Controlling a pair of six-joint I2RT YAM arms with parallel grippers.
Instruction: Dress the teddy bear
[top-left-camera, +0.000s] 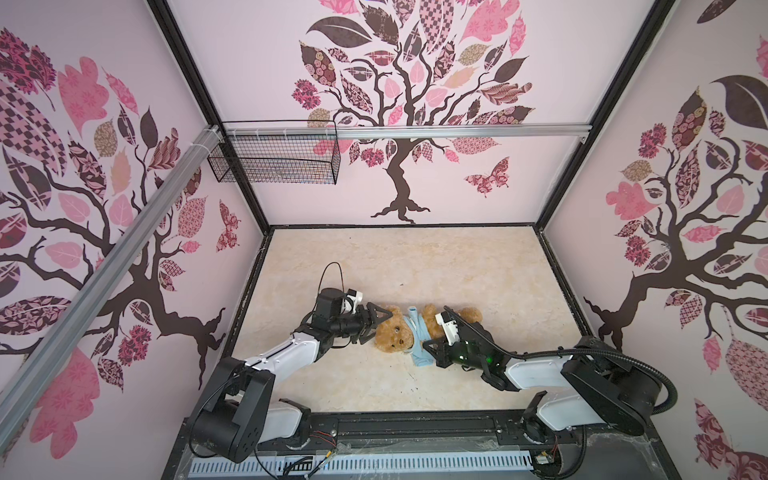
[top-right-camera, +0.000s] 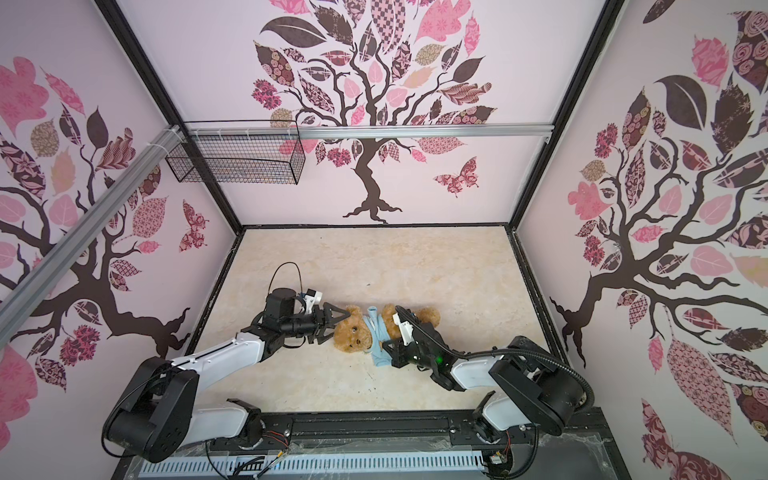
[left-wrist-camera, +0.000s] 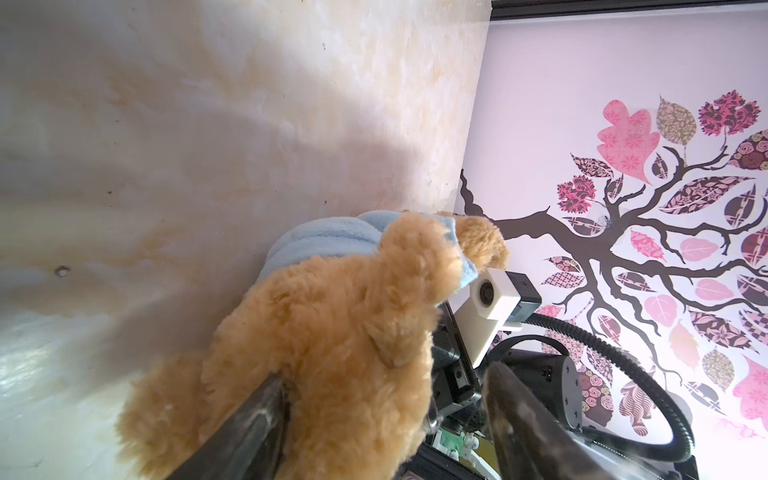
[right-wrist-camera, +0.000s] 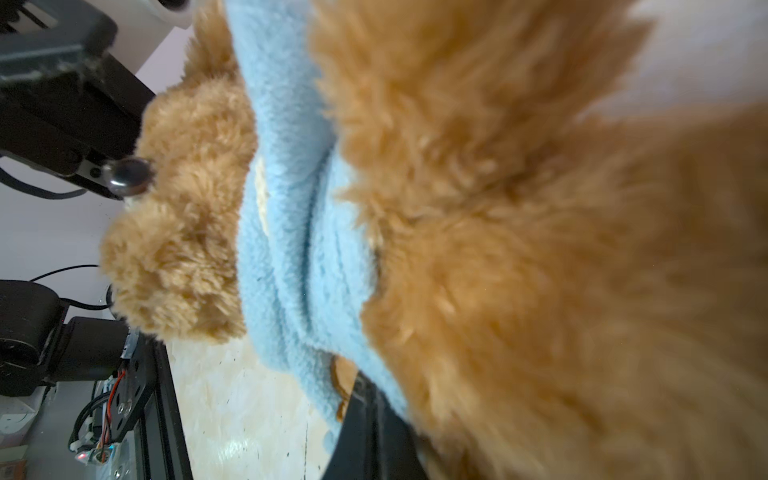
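The teddy bear (top-left-camera: 394, 335) (top-right-camera: 353, 335) lies on its back in both top views, head to the left and legs to the right. A light-blue shirt (top-left-camera: 418, 332) (top-right-camera: 376, 332) is bunched around its neck and chest. My left gripper (top-left-camera: 373, 326) (top-right-camera: 330, 325) is open, its jaws on either side of the bear's head (left-wrist-camera: 332, 332); one finger (left-wrist-camera: 523, 424) stands apart from the fur. My right gripper (top-left-camera: 428, 347) (top-right-camera: 386, 347) is shut on the shirt's lower edge (right-wrist-camera: 291, 249) beside the bear's belly (right-wrist-camera: 540, 291). Its fingers (right-wrist-camera: 365, 424) are half hidden by fur.
The beige marbled table (top-left-camera: 457, 270) is closed in by patterned walls on three sides. A black wire basket (top-left-camera: 274, 160) hangs from the rail at the back left. The right arm's black cable hose (top-left-camera: 648, 365) loops near the right wall.
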